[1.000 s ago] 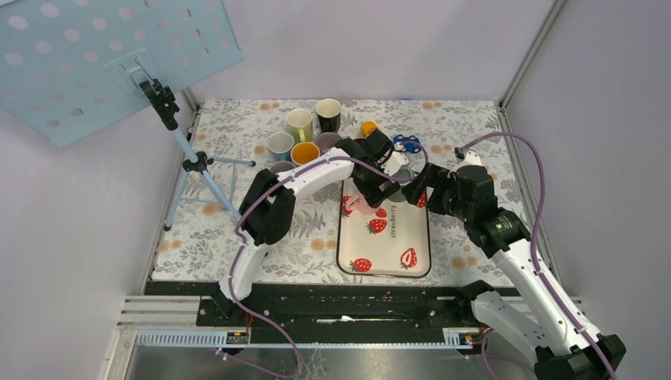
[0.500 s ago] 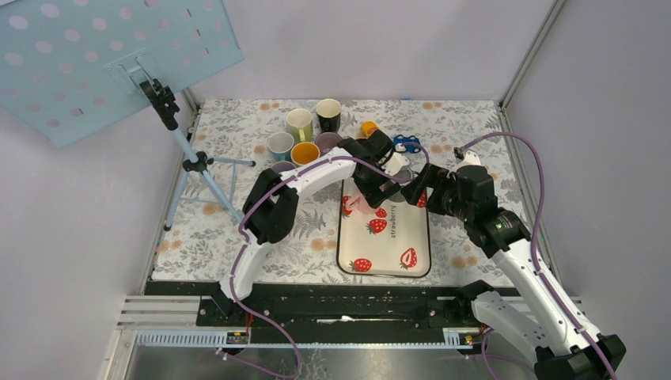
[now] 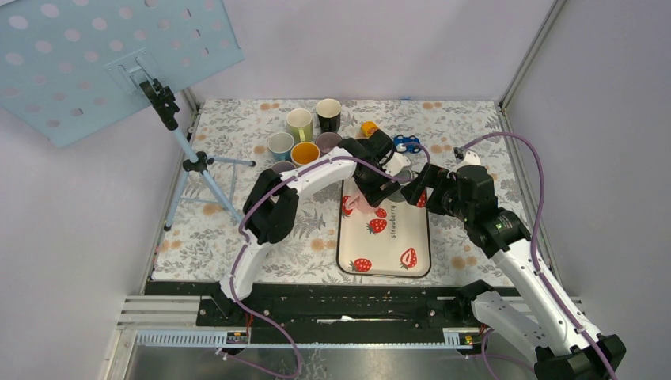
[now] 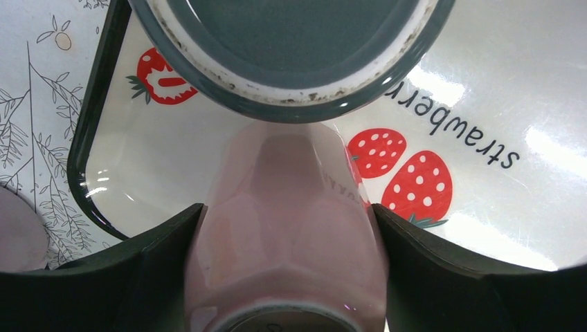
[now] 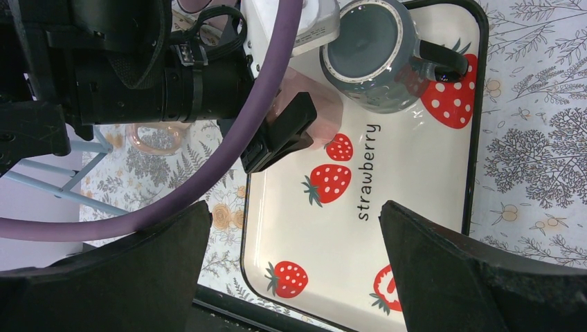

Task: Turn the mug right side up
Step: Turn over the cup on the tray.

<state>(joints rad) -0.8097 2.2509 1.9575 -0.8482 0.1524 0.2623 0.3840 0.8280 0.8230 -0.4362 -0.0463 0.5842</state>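
Pink mug sits on the strawberry tray, apparently base-up, just beside an inverted grey mug. Left end effector pinches it, closed against both flanks. Right end effector is spread wide, holds nothing, and hangs above the tray. Judgement: glazed ceramic, so rigid, smooth and fairly heavy, and it chips if dropped. The rounded wall offers curved faces. Grip mid-body, firmly enough to survive the flip. The grey neighbour crowds the swing.

A pink mug is showing between the black jaws; beyond them a grey mug is sitting on a cream tray bearing red strawberries.
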